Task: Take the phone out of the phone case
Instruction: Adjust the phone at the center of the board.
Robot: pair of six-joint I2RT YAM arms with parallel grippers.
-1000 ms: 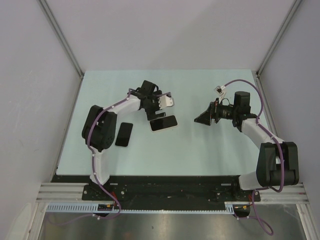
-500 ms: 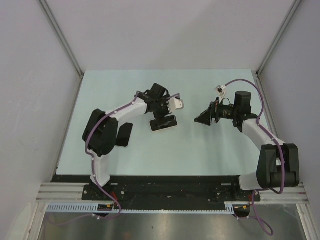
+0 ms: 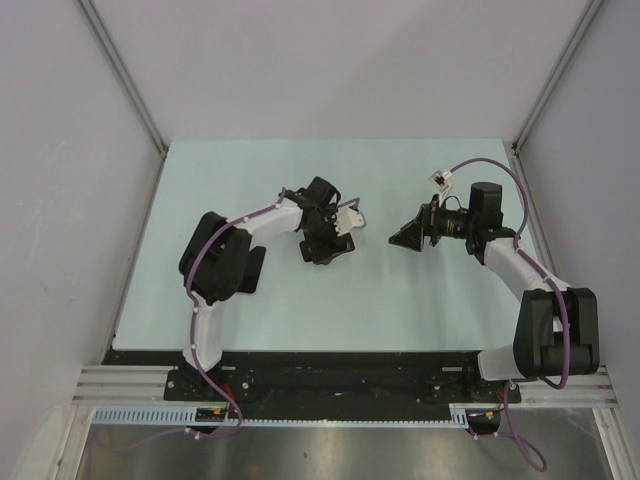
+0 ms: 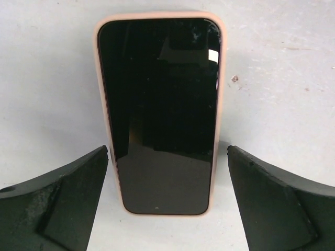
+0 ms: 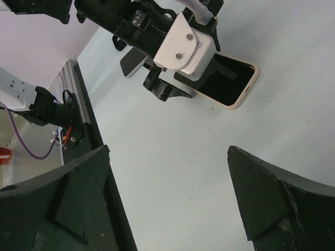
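Observation:
The phone [image 4: 161, 112] lies flat on the pale table, black screen up, inside its pink phone case [image 4: 103, 94], whose rim frames the screen. My left gripper [image 4: 167, 150] is open, its fingers straddling the phone's near end with a gap on each side. From above, the left gripper [image 3: 323, 238] covers most of the phone [image 3: 345, 247]. My right gripper [image 3: 408, 238] hovers open to the right of it, holding nothing. In the right wrist view the phone [image 5: 230, 83] sits beyond the right gripper [image 5: 168, 151], partly under the left arm's white camera block [image 5: 186, 47].
A second dark phone-like slab [image 3: 253, 268] lies on the table beside the left arm's base link and also shows as the dark slab [image 5: 132, 63]. Grey walls enclose the table on three sides. The black base rail [image 5: 84, 115] runs along the near edge.
My left gripper has swung right and toward the near edge, coming down over the cased phone, which now lies between its open fingers. The right arm has not moved.

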